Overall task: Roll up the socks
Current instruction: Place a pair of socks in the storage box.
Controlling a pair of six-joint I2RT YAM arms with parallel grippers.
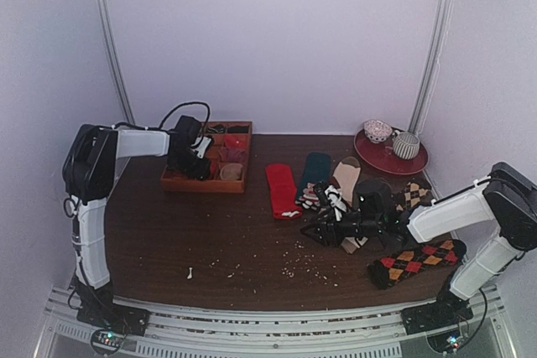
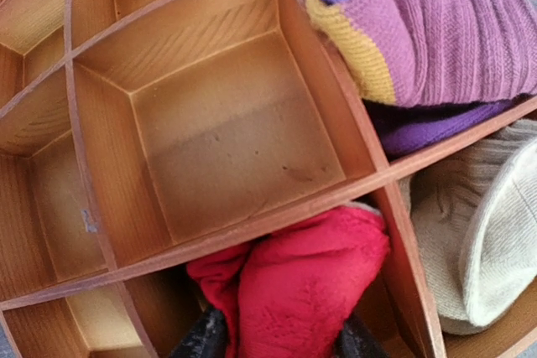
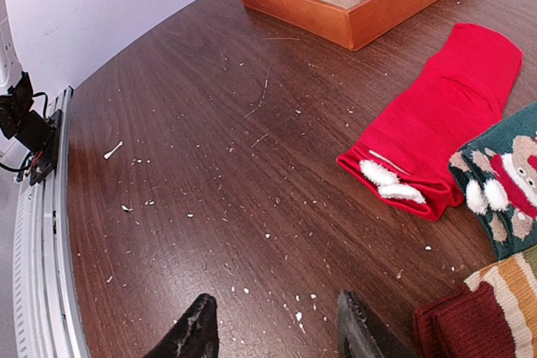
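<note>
My left gripper (image 2: 281, 341) reaches into the wooden tray (image 2: 252, 228) at the back left. Its fingers stand apart on either side of a rolled red sock (image 2: 302, 282), which rests unsqueezed in a near compartment. A flat red sock with a white mark (image 1: 283, 190) lies mid-table. To its right lie a dark teal sock (image 1: 315, 169) and a beige sock (image 1: 346, 175). An argyle sock (image 1: 417, 260) lies near the front right. My right gripper (image 3: 277, 329) hangs open over bare table, just left of the sock pile, holding nothing.
The tray also holds a purple and yellow roll (image 2: 436, 31) and a beige roll (image 2: 487, 232); some of its other compartments are bare wood. A red plate (image 1: 417, 163) with two cups sits at the back right. White crumbs (image 1: 294, 270) dot the table's front.
</note>
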